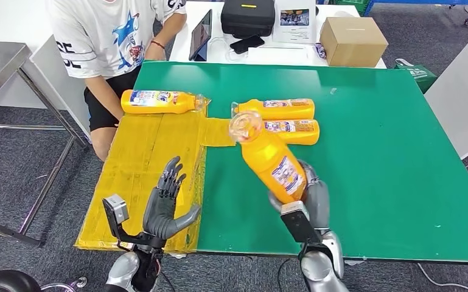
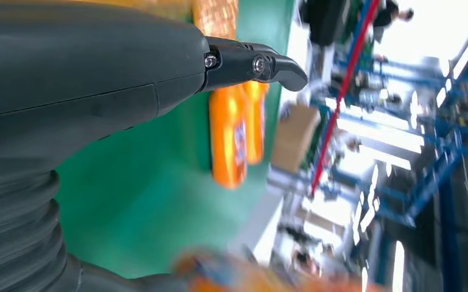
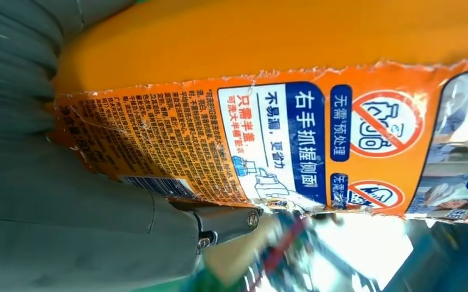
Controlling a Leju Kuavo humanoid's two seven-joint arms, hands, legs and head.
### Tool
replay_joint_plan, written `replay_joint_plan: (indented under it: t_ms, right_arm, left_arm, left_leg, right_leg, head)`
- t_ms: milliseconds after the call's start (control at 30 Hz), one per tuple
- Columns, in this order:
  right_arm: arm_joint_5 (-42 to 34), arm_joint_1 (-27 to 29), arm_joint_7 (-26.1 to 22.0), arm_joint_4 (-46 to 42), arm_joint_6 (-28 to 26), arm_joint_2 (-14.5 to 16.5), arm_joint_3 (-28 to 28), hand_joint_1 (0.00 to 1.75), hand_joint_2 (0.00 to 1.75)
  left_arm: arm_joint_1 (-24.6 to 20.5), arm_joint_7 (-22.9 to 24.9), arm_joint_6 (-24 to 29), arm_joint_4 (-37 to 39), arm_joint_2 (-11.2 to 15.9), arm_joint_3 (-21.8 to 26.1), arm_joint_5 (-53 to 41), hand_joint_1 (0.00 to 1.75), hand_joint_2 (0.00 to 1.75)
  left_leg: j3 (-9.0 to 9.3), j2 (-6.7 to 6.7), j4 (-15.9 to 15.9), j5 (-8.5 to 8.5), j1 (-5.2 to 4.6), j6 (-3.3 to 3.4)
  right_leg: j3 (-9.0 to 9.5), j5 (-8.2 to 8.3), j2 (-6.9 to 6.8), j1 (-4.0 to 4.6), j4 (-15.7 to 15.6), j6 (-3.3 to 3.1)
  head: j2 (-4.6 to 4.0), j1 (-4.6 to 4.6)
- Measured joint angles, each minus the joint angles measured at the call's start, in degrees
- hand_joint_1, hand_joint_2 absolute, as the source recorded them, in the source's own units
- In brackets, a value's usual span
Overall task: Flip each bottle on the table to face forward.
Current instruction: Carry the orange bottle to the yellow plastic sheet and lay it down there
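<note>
- While the right hand (image 1: 307, 196) grips it around the lower body, the held bottle (image 1: 272, 159) is lifted off the green surface (image 1: 389, 164), tilted, its clear cap pointing far and left
- Its printed label (image 3: 268, 143) faces the right wrist camera
- Two more bottles, the far one (image 1: 277, 109) and the near one (image 1: 292, 131), lie side by side just beyond it
- A fourth bottle (image 1: 158, 101) lies far left on the yellow sheet (image 1: 140, 164)
- Left hand (image 1: 164, 204) hovers over that sheet, fingers spread, holding nothing
- A seated person (image 1: 112, 42) is at the far left

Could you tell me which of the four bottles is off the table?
The bottle gripped in the right hand; the other three lie flat.
</note>
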Motion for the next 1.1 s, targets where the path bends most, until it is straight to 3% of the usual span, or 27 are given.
replay_joint_plan:
  t_ms: [167, 433, 1100]
  right_arm:
    - [-2.3, -0.1, -2.2, 9.5, 2.1, 3.4, 2.5, 1.75, 1.75]
    - [-2.7, -1.1, -2.8, 18.3, 3.3, 5.6, 5.7, 1.75, 1.75]
    - [-0.6, -2.9, -2.9, 23.0, 3.3, 6.8, 9.1, 1.75, 1.75]
  left_arm:
    - [0.2, 0.5, -3.0, -0.7, 0.6, -2.5, 1.8, 0.00, 1.75]
    - [0.3, 1.4, -6.3, 0.0, 1.4, -4.3, 3.7, 0.00, 1.75]
    - [0.2, 2.4, -6.8, 0.7, 2.9, -6.2, 2.7, 0.00, 1.75]
  left_leg:
    - [-0.01, -0.01, 0.0, 0.00, 0.01, 0.00]
    - [-0.02, -0.01, 0.0, 0.00, -0.01, 0.00]
    - [-0.03, 0.00, 0.0, 0.00, -0.01, 0.00]
  right_leg:
    - [-0.01, 0.00, 0.00, 0.00, 0.0, 0.00]
    - [-0.02, 0.00, 0.00, -0.01, 0.0, 0.00]
    - [-0.04, 0.00, 0.00, -0.01, 0.0, -0.01]
  head:
    - [0.00, 0.01]
    - [0.00, 0.02]
    - [0.00, 0.02]
